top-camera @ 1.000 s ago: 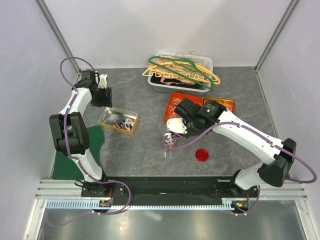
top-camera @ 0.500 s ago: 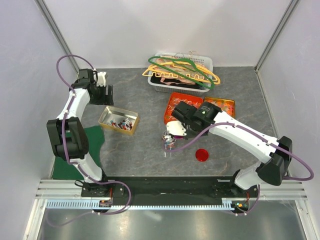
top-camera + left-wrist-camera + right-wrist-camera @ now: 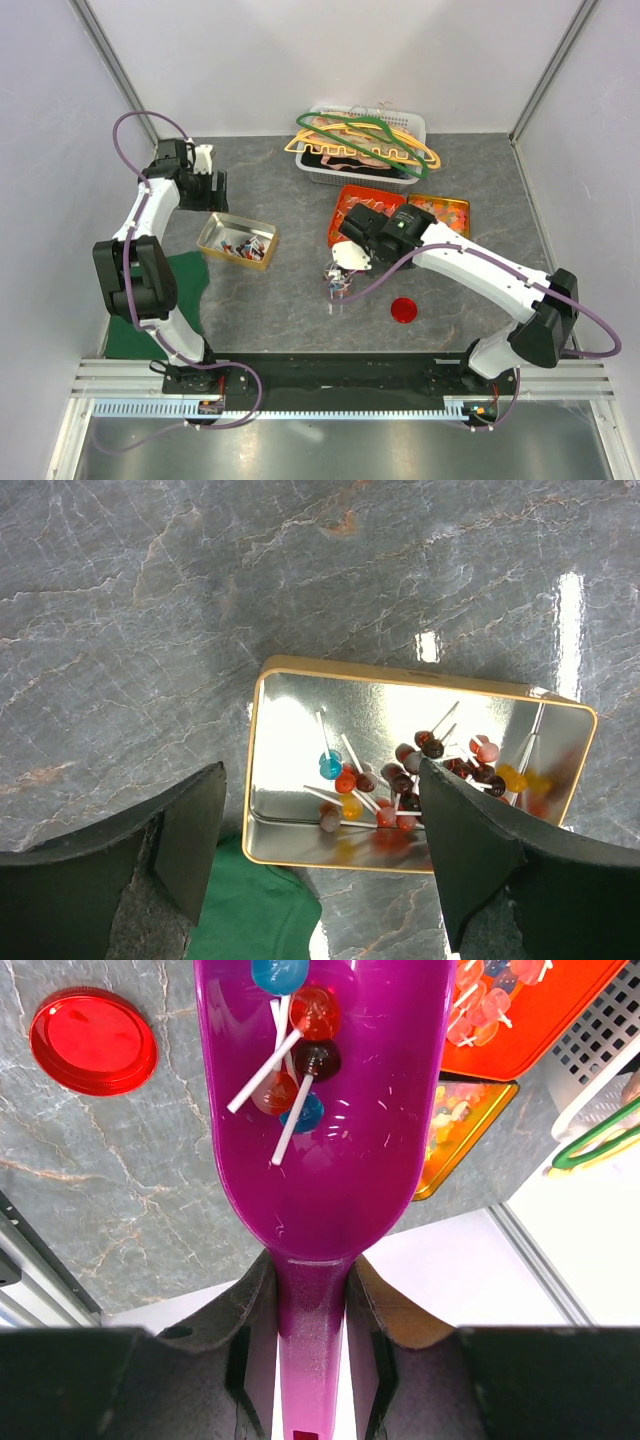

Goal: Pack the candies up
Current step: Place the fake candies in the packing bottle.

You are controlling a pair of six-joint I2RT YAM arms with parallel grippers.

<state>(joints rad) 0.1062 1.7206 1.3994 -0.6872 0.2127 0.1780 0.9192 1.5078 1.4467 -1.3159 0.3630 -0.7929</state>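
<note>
The candies are small lollipops with white sticks, in red, blue, orange and dark colours. My right gripper [image 3: 310,1300] is shut on the handle of a purple scoop [image 3: 330,1140] that holds several lollipops [image 3: 297,1055]. In the top view the scoop [image 3: 350,256] hangs just above the glass jar [image 3: 337,287], which has some lollipops inside. My left gripper [image 3: 205,190] is open and empty, hovering at the far side of a gold tin [image 3: 212,236]. In the left wrist view this tin [image 3: 285,710] holds several lollipops [image 3: 400,775] between my open fingers.
A red lid [image 3: 403,310] lies right of the jar and shows in the right wrist view [image 3: 92,1040]. An orange tray of candies [image 3: 352,196] and a yellow tin [image 3: 445,208] lie behind. A white basket of hangers [image 3: 355,180] stands at the back. A green cloth [image 3: 180,280] lies front left.
The right wrist has shifted a little to the front and left, keeping the scoop over the jar. The left arm's elbow has moved; its gripper stays behind the gold tin.
</note>
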